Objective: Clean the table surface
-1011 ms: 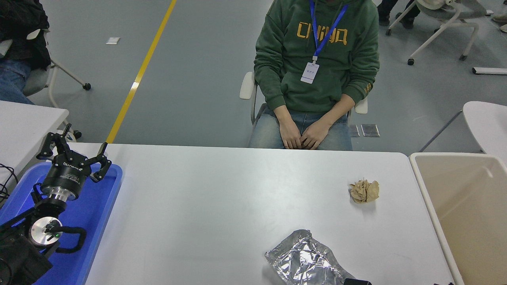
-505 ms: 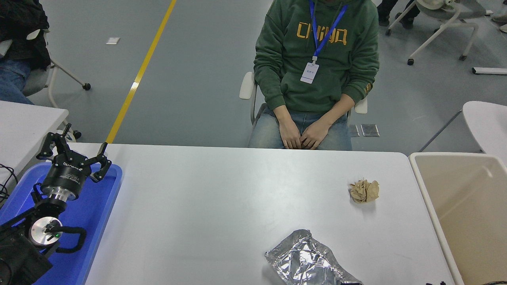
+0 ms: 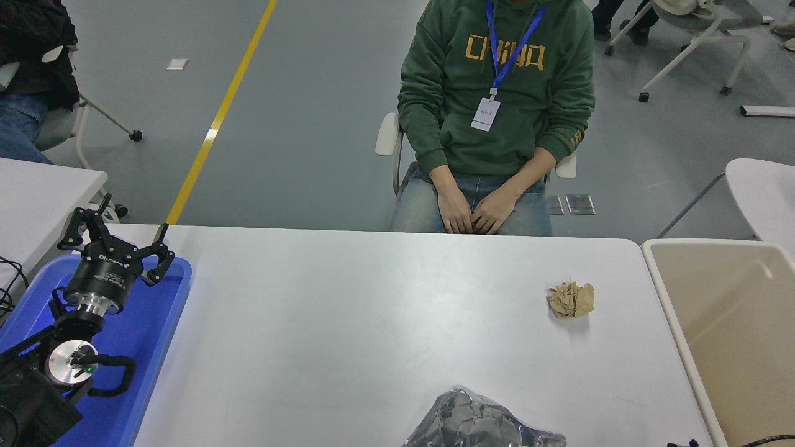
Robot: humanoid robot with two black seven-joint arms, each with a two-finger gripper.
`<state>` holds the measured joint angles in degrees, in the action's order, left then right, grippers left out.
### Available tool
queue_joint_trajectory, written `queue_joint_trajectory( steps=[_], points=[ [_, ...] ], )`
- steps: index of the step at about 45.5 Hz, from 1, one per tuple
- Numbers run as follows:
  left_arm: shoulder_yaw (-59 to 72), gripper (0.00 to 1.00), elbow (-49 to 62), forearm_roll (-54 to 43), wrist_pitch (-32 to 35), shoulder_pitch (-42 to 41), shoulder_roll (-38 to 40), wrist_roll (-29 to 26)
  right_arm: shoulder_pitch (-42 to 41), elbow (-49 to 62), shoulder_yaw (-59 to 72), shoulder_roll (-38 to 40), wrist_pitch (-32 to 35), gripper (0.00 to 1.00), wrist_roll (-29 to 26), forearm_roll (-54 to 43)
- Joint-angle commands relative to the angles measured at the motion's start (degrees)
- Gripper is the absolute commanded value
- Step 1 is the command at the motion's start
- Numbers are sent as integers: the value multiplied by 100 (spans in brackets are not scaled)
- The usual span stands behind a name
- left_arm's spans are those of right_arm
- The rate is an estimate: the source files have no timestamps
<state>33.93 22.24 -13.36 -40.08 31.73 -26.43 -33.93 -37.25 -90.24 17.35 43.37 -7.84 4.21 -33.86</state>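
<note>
Left gripper [image 3: 118, 239], fingers spread open, sits parked at lower left over blue tray [image 3: 163, 323]. Crumpled foil [image 3: 478, 425] lies at bottom edge of table surface [image 3: 348, 310]; brown paper ball [image 3: 571, 300] at right.

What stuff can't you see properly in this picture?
Head view only:
- The right gripper: cut off by the bottom edge, so not visible.
- The silver foil wrapper: its lower part runs off the bottom edge.
- The beige bin: its right side and bottom are cut by the picture's edges, so most of its inside is hidden.
- The person's badge print: too small to read.
- The blue tray: partly covered by the parked left gripper.
</note>
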Motion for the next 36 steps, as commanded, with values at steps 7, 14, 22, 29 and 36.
queue_joint_trajectory(
  steps=[7,14,22,29,36],
  points=[
    [-1,100,0,0,0,0,-2,0,-28,-28,23,58,1,0,-8,107],
    [8,100,0,0,0,0,-2,0,-54,-99,23,303,54,0,-8,99],
    [-1,100,0,0,0,0,-2,0,-327,-292,23,962,431,0,1,81],
    [-1,100,0,0,0,0,6,0,-582,-441,14,1841,950,0,10,46],
    [8,100,0,0,0,0,-2,0,-749,-590,-74,2798,1600,0,27,-59]
  ],
)
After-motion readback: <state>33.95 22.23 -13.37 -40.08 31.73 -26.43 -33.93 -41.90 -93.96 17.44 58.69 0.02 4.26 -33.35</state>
